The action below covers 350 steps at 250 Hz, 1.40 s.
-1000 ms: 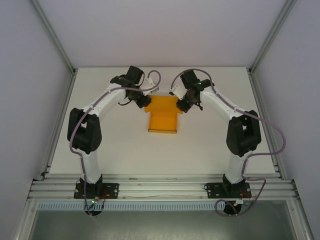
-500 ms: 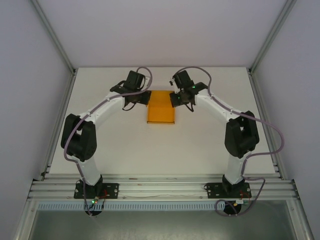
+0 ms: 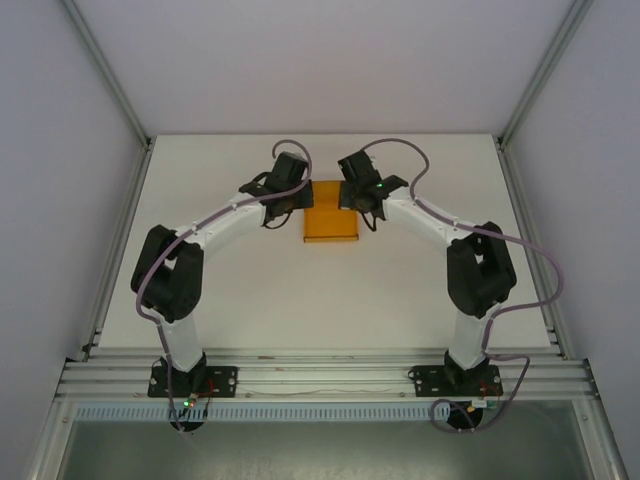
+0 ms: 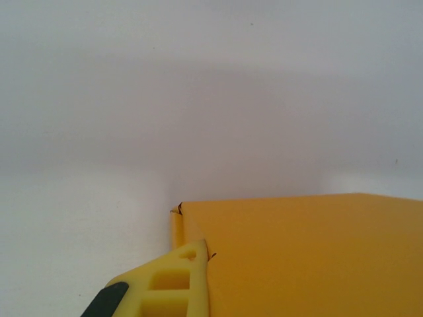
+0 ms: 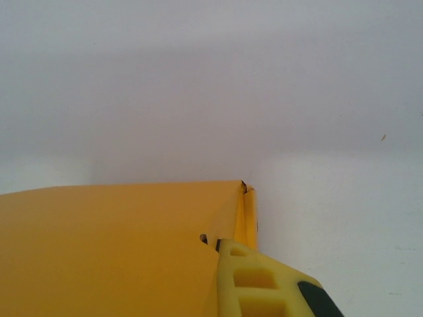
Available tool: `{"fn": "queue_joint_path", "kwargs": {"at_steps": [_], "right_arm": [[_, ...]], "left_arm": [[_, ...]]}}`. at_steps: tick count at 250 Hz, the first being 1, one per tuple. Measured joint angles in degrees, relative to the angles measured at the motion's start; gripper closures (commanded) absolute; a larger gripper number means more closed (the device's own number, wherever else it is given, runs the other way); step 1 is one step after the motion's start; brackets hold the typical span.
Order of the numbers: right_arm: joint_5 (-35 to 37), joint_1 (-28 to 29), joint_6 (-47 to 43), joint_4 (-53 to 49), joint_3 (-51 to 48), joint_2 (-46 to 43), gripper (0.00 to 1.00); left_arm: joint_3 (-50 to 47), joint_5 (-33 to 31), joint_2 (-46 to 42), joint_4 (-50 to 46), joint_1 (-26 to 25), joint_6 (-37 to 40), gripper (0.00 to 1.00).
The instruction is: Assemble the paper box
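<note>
Top external view: the paper box (image 3: pixel 331 222), bright orange and folded to a low rectangular form, lies flat on the white table (image 3: pixel 250 290). The table's far edge is near the box; the arm bases are well apart from it on the near side.

Left gripper (image 3: pixel 300 198) sits at the box's left side, at the far corner, touching or just beside the card. Right gripper (image 3: pixel 352 198) sits opposite, at the box's right far corner. Both arms reach inward to the box from either side.

Left wrist view: one yellow finger (image 4: pixel 177 281) lies against the outer left edge of the box (image 4: pixel 310 257), just short of its corner. The box's lid is still open, raised at the far side.

Right wrist view: one yellow finger (image 5: pixel 258 284) lies against the outer right edge of the box (image 5: pixel 112 251), near the corner; a small notch shows in the card beside the fingertip.

Jaw state: both grippers are closed narrow. Each most likely pinches card between its fingers.
</note>
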Motion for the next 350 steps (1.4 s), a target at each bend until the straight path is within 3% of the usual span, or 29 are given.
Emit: {"fn": "queue_joint_path", "kwargs": {"at_steps": [97, 172, 214, 274, 297, 313, 350], "right_arm": [[2.27, 0.70, 0.83, 3.52, -4.02, -0.42, 1.00], [3.32, 1.66, 0.13, 7.67, -11.26, -2.34, 1.00], [4.33, 3.10, -1.16, 13.49, -18.12, -6.14, 1.00], [7.69, 4.70, -2.89, 21.97, -25.64, -9.14, 1.00], [8.90, 6.32, -3.87, 24.83, -27.74, -9.77, 1.00], [9.31, 7.30, -4.44, 26.62, -28.61, -9.81, 1.00], [9.84, 8.50, -5.70, 29.68, -30.05, -9.81, 1.00]], "left_arm": [[-1.11, 0.13, 1.62, 4.04, -0.35, -3.34, 1.00], [-10.60, 0.09, -0.11, 13.97, -1.75, -0.28, 1.00], [-15.67, 0.22, -3.85, 16.37, -2.82, 1.09, 0.83], [-19.28, 2.73, -8.52, 16.96, -5.22, 1.84, 0.47], [-19.63, 3.13, -10.05, 15.43, -5.55, 1.99, 0.26], [-19.65, 3.28, -11.41, 14.08, -5.70, 2.10, 0.01], [-19.63, 3.04, -16.31, 10.60, -6.45, 2.08, 0.00]]}}
